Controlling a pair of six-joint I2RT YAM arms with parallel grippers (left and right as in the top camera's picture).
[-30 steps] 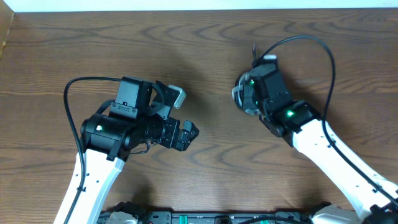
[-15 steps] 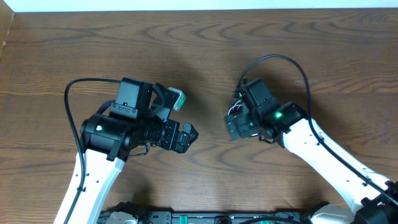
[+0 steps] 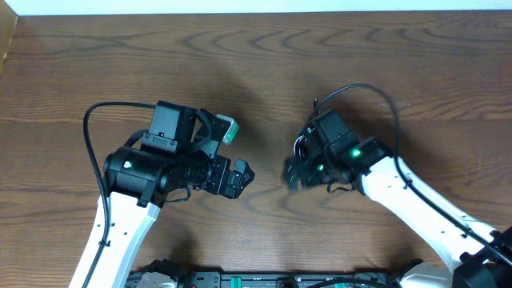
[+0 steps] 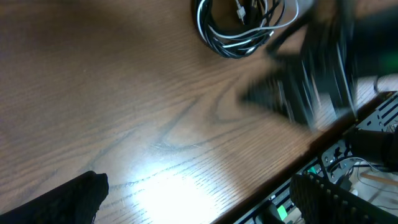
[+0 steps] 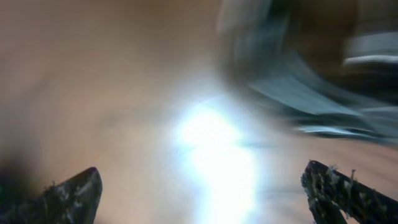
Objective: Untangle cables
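Wooden table (image 3: pixel 120 64): cables (image 4: pixel 236 48) just beside right gripper (image 5: pixel 202 191)

The overhead camera looks straight down on the tabletop (image 3: pixel 256 72) from well above. The left arm (image 3: pixel 152 172) and right arm (image 3: pixel 400 192) enter from the near edge. The left wrist camera sits well above the tabletop, facing right, with the left fingers (image 4: pixel 62 199) at its lower corners. It shares the cables (image 4: pixel 239 28) and the right arm with the overhead view. The right wrist camera sits close to the tabletop. Its view is blurred, with the right fingers (image 5: pixel 68 196) at its lower corners.
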